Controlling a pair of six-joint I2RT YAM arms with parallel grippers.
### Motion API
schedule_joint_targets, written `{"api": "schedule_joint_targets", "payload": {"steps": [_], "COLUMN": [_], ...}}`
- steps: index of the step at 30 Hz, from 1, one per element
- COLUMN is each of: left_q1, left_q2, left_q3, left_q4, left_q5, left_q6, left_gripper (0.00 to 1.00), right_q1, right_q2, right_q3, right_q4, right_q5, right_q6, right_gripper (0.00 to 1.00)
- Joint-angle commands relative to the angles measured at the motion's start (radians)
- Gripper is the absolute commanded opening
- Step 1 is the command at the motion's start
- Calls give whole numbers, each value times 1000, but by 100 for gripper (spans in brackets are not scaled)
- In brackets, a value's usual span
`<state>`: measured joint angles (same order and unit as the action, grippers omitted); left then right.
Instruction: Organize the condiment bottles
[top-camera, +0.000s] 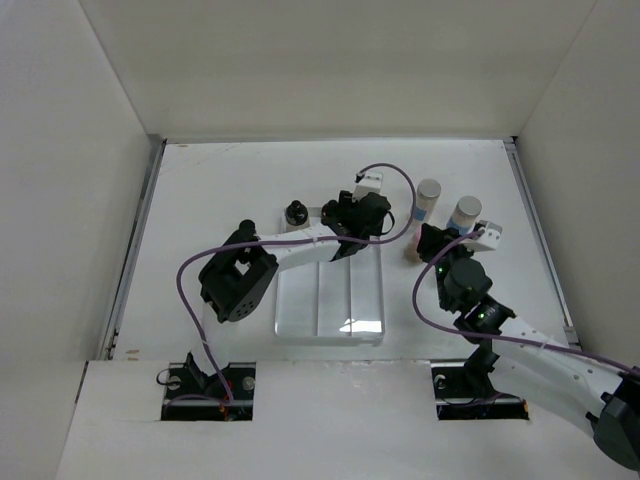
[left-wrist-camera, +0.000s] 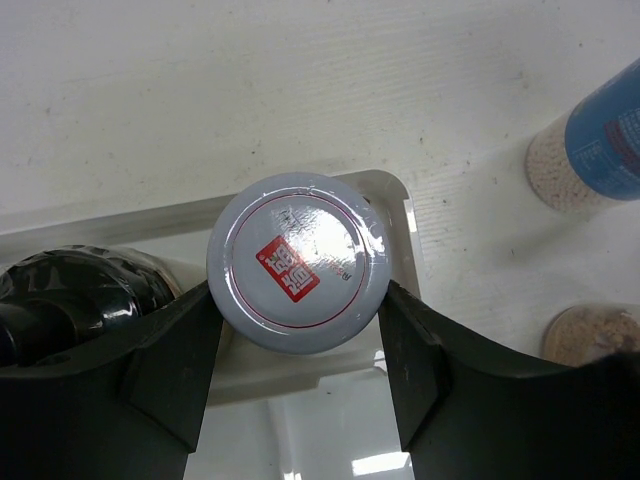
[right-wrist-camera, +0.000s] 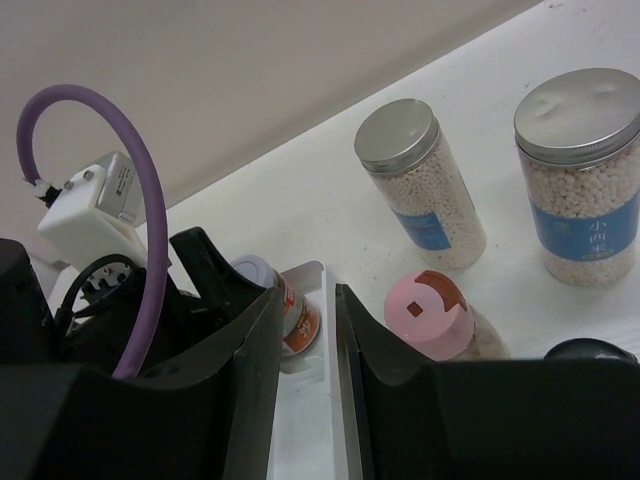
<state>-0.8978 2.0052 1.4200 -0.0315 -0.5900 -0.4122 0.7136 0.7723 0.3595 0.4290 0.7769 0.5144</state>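
Two grippers are mine, and the coming move turns on the left one.

From above, my left gripper (top-camera: 352, 218) hangs over the far right corner of the white tray (top-camera: 330, 310) and hides what it holds. A black-capped bottle (top-camera: 295, 212) stands just to its left, at the tray's far edge. My right gripper (top-camera: 432, 242) sits to the right of the tray, with the blue-labelled bottles (top-camera: 429, 195) just beyond it.

Through my left wrist camera, the jaws press on both sides of the lid of the red-stamped bottle (left-wrist-camera: 297, 262), so this gripper is clenched on it. The bottle is upright. Its long axis runs straight down from the gripper, and its foot is inside the tray's corner compartment. I cannot see the base, so I cannot tell whether it rests on the tray floor. I judge that the move ahead is to let go and rise straight along that axis, since the black-capped bottle crowds my left side.

Through my right wrist camera, the jaws stand a narrow slit apart with nothing between them. The pink-lidded bottle (right-wrist-camera: 428, 312) stands upright on the table (right-wrist-camera: 330, 190), just to the right of this gripper, with the blue-labelled pair beyond it. This arm is the nearer one to all three.
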Motion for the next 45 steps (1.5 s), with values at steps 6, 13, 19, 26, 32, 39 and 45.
{"api": "schedule_joint_targets", "payload": {"steps": [6,13,19,26,32,39,45], "left_q1": [-10,-20,-32,-39,-3,130,204], "left_q2": [-34,-66,-167,-364,-724,-1199,-1384], "left_q3": [7,-1,-12,-78,-393,-878,-1119], "left_q4": [139,139,153,205,385,444,452], "left_q5": [-39,-40,-42,-42,-27,-114,-149], "left_q6": [-16,-17,-16,-7,24,-51,-145], "left_gripper": [58,76,84,82,55,47,55], "right_q1": [-7,-15,-15,-16,-23,-56,-167], "right_q2": [-5,-22,-53,-47,25,122,303], "right_q3": [-2,-8,-19,-14,41,280,544], "right_q4": [51,51,51,50,11,-238,-455], "right_q5": [19,25,44,32,-36,-70,-88], "right_q6": [9,10,10,13,-8,-43,-138], "right_gripper": [39,51,53,44,20,43,76]}}
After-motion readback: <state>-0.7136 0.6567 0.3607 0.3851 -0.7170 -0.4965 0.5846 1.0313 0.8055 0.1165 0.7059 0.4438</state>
